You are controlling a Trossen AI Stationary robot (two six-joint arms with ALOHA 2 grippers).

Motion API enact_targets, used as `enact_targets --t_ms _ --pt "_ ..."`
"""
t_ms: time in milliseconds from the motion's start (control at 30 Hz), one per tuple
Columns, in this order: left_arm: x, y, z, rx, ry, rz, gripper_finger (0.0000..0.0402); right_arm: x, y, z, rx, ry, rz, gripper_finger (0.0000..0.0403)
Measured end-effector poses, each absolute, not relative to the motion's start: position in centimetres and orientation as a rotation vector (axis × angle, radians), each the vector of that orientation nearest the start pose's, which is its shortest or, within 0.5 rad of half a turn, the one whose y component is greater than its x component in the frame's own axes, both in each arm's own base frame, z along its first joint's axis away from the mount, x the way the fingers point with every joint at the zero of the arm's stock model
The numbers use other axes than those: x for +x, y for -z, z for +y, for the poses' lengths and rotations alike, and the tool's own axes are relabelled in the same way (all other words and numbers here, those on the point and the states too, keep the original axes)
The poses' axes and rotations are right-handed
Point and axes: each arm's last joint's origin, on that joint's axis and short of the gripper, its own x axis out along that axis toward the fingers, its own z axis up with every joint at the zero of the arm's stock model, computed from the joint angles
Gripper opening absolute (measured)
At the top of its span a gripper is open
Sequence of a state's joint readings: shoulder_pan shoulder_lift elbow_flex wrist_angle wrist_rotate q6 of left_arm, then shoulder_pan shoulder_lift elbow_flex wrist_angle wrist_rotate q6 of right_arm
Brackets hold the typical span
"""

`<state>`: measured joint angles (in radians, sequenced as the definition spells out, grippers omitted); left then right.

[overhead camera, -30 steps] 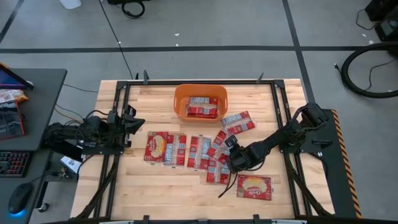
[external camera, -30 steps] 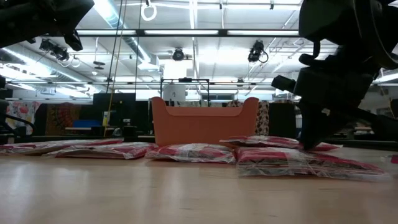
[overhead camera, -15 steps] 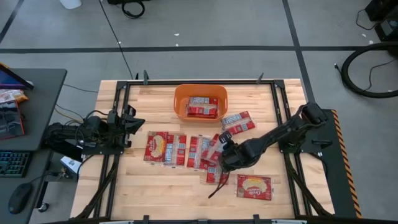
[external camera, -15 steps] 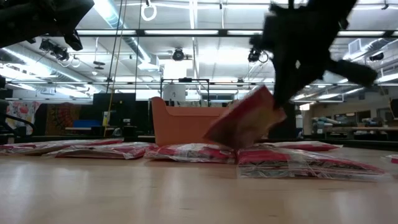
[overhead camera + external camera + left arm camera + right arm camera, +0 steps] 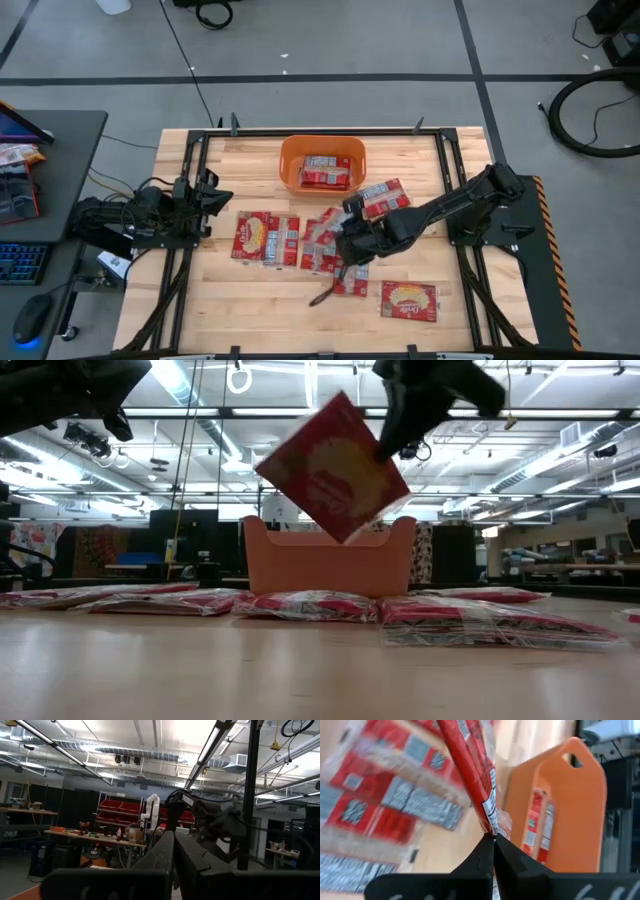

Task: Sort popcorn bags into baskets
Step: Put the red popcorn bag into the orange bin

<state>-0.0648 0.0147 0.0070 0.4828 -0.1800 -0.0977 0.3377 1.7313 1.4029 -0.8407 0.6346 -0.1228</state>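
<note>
Right gripper [image 5: 493, 840] pinches one red bag [image 5: 333, 468] by its edge and holds it tilted in the air above the table [image 5: 255, 305], in front of the orange basket [image 5: 322, 152]. Two bags [image 5: 326, 170] lie inside the basket. More bags [image 5: 266, 238] lie flat in a loose row on the table, and one bag [image 5: 408, 299] lies apart near the front edge. Left gripper [image 5: 173, 850] waits at the table's left edge, fingers pressed together.

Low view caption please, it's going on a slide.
Right gripper lifts a red popcorn bag, tilted, above the table in front of the orange basket; more bags lie below.
</note>
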Motion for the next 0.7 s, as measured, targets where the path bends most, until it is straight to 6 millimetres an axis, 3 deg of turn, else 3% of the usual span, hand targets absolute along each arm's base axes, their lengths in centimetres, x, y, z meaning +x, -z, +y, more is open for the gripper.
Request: enact_targets --t_ms 233,433,700 --pt "8.7 -20.9 0.0 -0.149 -0.091 -0.477 0.0018 35.4 -28.0 7.0 -0.452 0.341 0.952 0.0006" --pt "8.7 -20.9 0.0 -0.149 -0.091 -0.477 0.0018 36.2 -29.6 4.4 -0.415 0.484 0.903 0.0007" --pt "8.7 -20.9 0.0 -0.138 -0.094 -0.476 0.0018 36.0 -29.8 -1.4 -0.28 0.619 0.973 0.0007"
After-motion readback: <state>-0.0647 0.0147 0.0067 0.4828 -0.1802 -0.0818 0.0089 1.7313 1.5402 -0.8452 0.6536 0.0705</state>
